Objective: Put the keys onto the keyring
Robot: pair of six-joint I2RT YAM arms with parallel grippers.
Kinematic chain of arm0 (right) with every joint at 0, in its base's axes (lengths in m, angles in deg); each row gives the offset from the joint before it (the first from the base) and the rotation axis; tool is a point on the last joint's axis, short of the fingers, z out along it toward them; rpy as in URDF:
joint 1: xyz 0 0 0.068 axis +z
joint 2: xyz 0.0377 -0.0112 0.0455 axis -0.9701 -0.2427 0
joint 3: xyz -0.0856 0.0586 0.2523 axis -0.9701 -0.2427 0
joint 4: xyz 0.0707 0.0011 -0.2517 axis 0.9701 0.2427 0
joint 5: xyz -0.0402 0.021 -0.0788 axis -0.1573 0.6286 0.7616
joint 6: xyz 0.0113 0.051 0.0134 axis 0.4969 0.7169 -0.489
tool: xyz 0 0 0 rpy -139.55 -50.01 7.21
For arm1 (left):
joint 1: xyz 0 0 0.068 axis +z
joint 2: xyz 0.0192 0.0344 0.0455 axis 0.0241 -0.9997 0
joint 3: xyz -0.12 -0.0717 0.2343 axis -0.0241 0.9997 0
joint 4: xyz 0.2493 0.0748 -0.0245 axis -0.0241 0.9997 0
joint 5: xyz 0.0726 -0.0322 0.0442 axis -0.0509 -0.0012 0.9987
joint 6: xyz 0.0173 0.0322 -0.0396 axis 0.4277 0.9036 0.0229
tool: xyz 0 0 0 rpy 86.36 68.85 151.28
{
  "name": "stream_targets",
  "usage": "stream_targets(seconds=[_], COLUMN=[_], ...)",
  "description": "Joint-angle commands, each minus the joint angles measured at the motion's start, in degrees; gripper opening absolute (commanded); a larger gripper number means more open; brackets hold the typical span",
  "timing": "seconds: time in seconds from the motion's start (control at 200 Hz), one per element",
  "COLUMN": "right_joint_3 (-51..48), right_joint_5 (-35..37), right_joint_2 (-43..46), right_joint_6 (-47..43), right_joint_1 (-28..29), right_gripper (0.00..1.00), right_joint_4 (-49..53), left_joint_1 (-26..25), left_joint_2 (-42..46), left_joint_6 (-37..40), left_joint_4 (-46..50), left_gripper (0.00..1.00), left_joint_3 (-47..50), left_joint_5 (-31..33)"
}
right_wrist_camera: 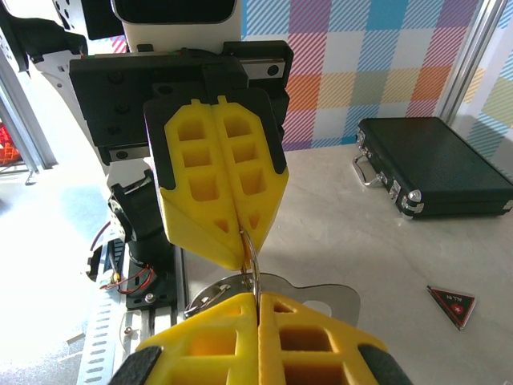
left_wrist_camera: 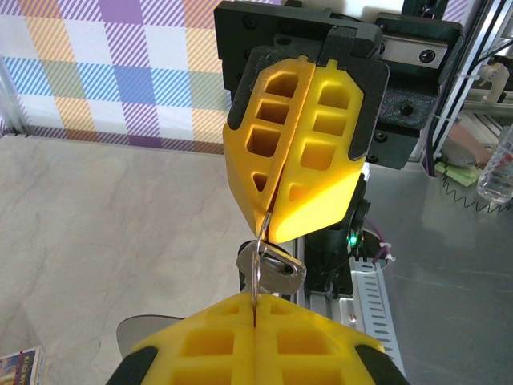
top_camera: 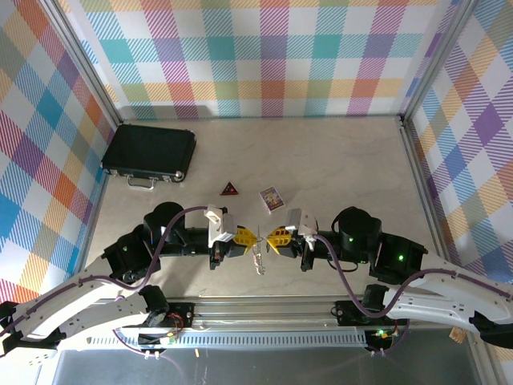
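My two grippers meet tip to tip near the table's front edge, the left gripper (top_camera: 250, 237) and the right gripper (top_camera: 271, 238) both shut. Each pinches the thin silvery wire of the keyring (top_camera: 257, 258), which hangs just below them. In the left wrist view my left gripper (left_wrist_camera: 255, 298) clamps the wire, which runs up into the right gripper's fingers (left_wrist_camera: 300, 152). A silvery key (left_wrist_camera: 280, 271) hangs at the wire with a dark part behind it. In the right wrist view my right gripper (right_wrist_camera: 258, 295) holds the wire (right_wrist_camera: 252, 253) below the left gripper's fingers (right_wrist_camera: 216, 184). A flat silvery piece with a hole (right_wrist_camera: 325, 295) lies behind.
A black case (top_camera: 149, 152) lies at the back left, also in the right wrist view (right_wrist_camera: 437, 164). A red-and-black triangle (top_camera: 230, 189) and a small purple card (top_camera: 271, 198) lie just beyond the grippers. Checked walls stand on three sides.
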Motion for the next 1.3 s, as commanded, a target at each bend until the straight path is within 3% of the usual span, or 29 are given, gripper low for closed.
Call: stream_targets(seconds=[0.0, 1.295], right_joint_3=[0.1, 1.2], right_joint_5=[-0.4, -4.6], right_joint_2=[0.2, -2.2], right_joint_6=[0.4, 1.5], right_joint_1=[0.4, 0.4], right_gripper=[0.00, 0.00], right_joint_4=[-3.1, -3.7], left_joint_1=[-0.7, -0.7], left_joint_2=[0.7, -0.2], left_joint_6=[-0.5, -0.8], left_joint_4=[-3.7, -2.0], left_gripper=[0.00, 0.00], left_joint_3=[0.8, 0.2], left_joint_5=[0.2, 0.6])
